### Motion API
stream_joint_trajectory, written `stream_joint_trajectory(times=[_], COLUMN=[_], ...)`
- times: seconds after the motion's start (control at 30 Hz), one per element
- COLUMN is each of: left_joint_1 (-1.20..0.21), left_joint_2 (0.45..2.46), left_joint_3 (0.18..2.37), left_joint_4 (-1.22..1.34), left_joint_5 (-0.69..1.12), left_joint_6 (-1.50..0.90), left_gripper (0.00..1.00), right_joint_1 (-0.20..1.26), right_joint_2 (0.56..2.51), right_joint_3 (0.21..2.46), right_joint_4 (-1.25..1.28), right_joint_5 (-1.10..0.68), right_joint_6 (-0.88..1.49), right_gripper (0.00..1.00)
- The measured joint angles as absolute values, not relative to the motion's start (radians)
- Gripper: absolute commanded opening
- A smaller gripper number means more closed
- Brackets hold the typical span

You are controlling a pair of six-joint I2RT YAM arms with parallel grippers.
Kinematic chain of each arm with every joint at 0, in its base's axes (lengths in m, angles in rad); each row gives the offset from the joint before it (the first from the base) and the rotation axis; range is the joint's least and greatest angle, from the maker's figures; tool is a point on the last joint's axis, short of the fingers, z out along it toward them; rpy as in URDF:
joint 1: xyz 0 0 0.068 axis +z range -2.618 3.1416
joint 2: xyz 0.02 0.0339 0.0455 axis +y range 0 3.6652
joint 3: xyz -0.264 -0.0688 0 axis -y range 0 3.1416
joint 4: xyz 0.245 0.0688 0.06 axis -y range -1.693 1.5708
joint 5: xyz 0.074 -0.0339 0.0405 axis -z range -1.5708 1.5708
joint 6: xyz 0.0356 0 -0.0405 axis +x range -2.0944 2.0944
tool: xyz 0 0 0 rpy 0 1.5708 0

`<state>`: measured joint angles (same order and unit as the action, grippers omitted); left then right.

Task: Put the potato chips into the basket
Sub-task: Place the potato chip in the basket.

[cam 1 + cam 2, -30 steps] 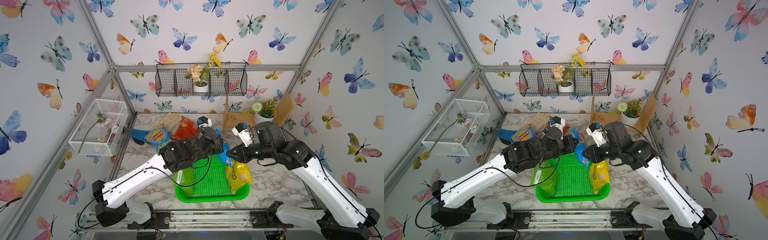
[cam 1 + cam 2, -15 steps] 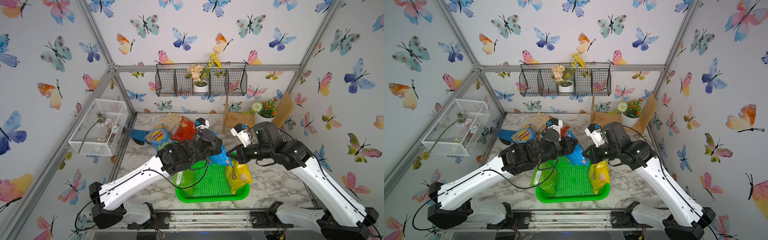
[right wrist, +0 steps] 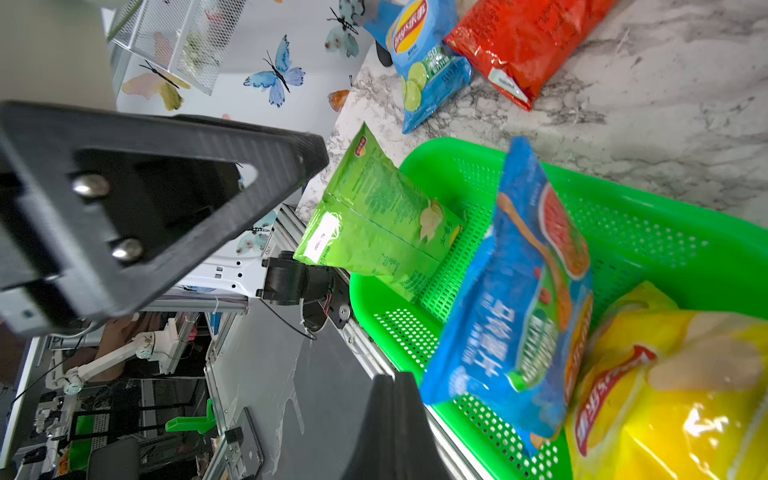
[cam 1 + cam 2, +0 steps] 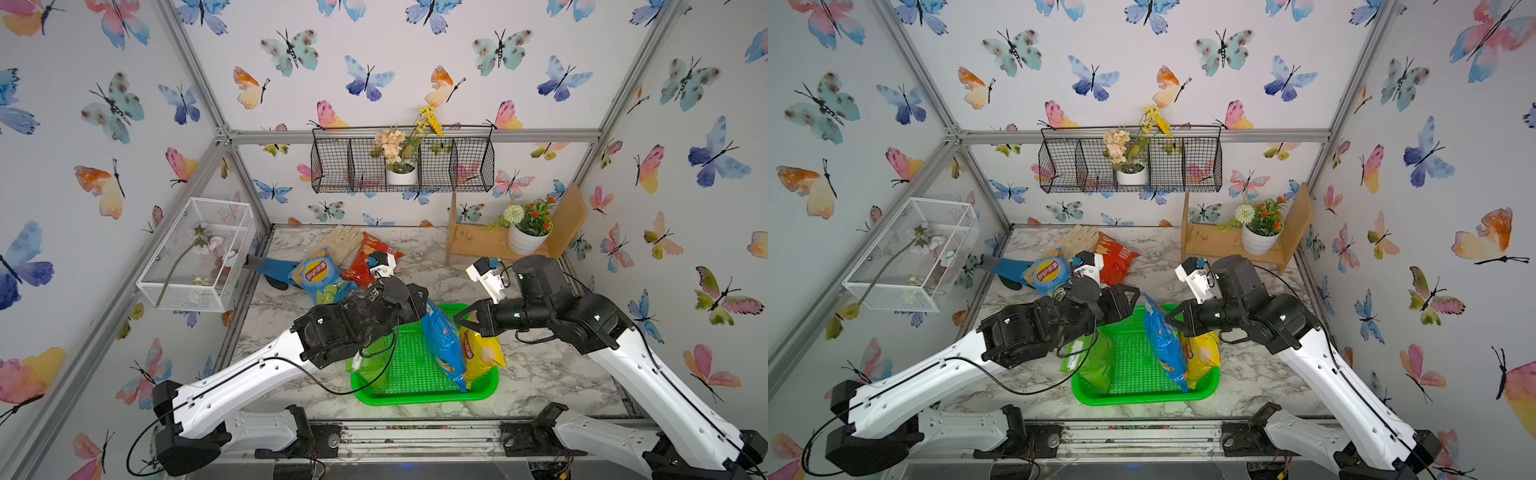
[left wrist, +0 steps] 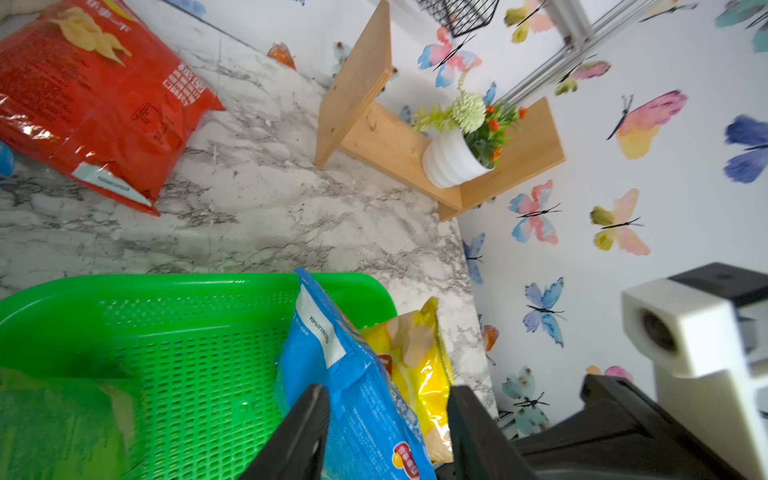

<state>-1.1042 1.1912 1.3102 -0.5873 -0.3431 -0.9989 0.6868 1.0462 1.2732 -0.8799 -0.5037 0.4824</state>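
In both top views the left arm covers part of the green bag (image 4: 368, 370). The right wrist view shows the whole bag, propped on the left wall of the basket (image 4: 415, 400), upper end over the rim. The basket sits lower centre.

The yellow bag (image 4: 484, 353) is half hidden behind the upright blue bag (image 4: 444, 349) and beneath the right hand (image 4: 461, 319), whose fingers are pressed together on nothing.

The upright blue bag stands on edge, long axis from far rim to near rim, leaning on the yellow bag. Its white characters are blurred.

The left hand (image 5: 386, 390) is partly spread astride the bag, and yellow shows beside one finger.

The flat blue bag (image 4: 318, 276) and red bag (image 4: 368, 259) lie on the bench (image 4: 536, 374), upper left of the basket. The flat blue bag's round logo carries Chinese characters, with "50" below it. The bags' white code strips are too small to read.
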Motion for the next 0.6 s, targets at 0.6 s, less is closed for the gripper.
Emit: stream_joint_trajectory(times=[0.6], left_joint_1=[-1.230], left_joint_2=[1.271], left_joint_3=[1.240], left_joint_4=[-0.696], left_joint_5=[-0.356], left_joint_6=[-1.071], left_gripper=[0.63], right_joint_1=[0.687], right_joint_2=[1.061], right_joint_3=[1.208], right_joint_4=[-0.892], right_joint_5=[-0.430], right_joint_6=[0.437], right_gripper=[0.11])
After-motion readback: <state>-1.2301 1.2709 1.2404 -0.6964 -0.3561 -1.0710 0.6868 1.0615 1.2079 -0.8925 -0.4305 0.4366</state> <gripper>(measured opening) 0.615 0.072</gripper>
